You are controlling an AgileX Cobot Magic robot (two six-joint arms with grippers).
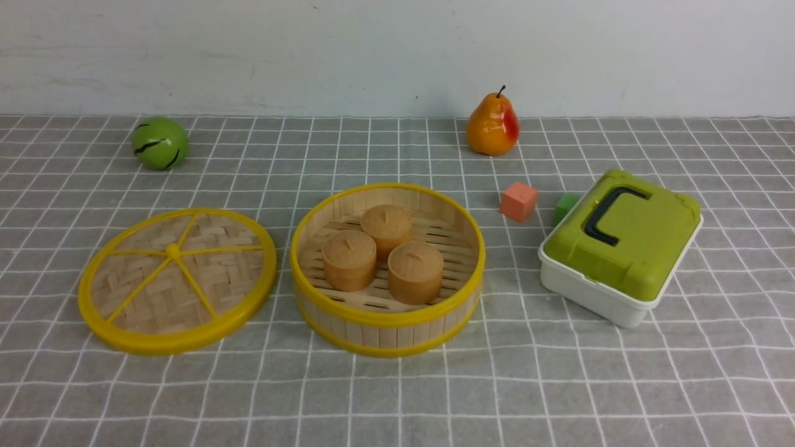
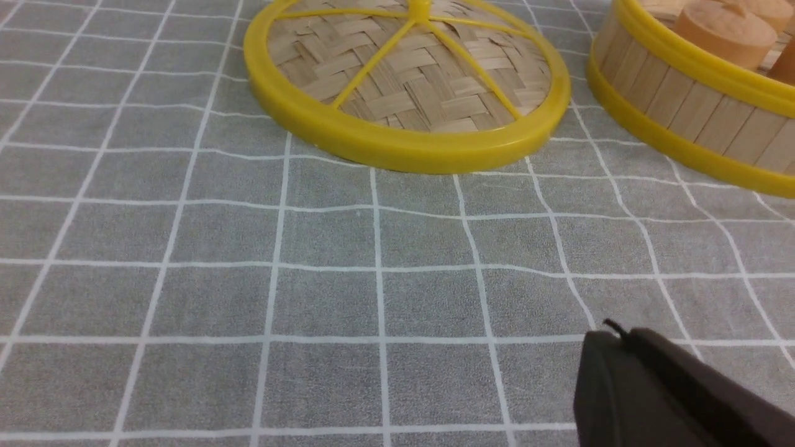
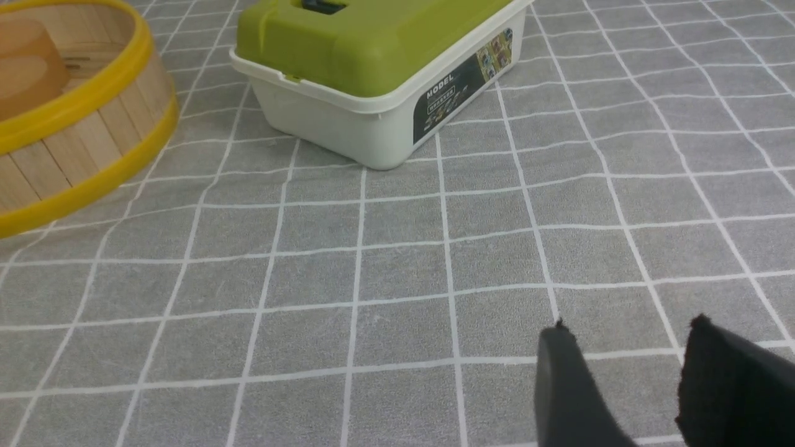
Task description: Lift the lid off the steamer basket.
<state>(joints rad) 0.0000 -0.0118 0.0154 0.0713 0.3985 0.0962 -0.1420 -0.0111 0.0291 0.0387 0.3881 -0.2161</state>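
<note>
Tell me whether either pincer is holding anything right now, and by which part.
Nothing is held. The left pincer is shut on nothing; the right pincer is open over bare cloth.

White box (image 3: pixel 348 124): dark label (image 3: pixel 463 102) on its side wall reads "MODEL". Smaller print below that word is too small to read. No other text seen.

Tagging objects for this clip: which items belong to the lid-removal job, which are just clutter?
Job:
- lid, lying flat on the cloth left of the basket
- steamer basket, open, three buns inside

Clutter:
- green ball
- pear
- pink cube
- green cube
- white box with green cover
</note>
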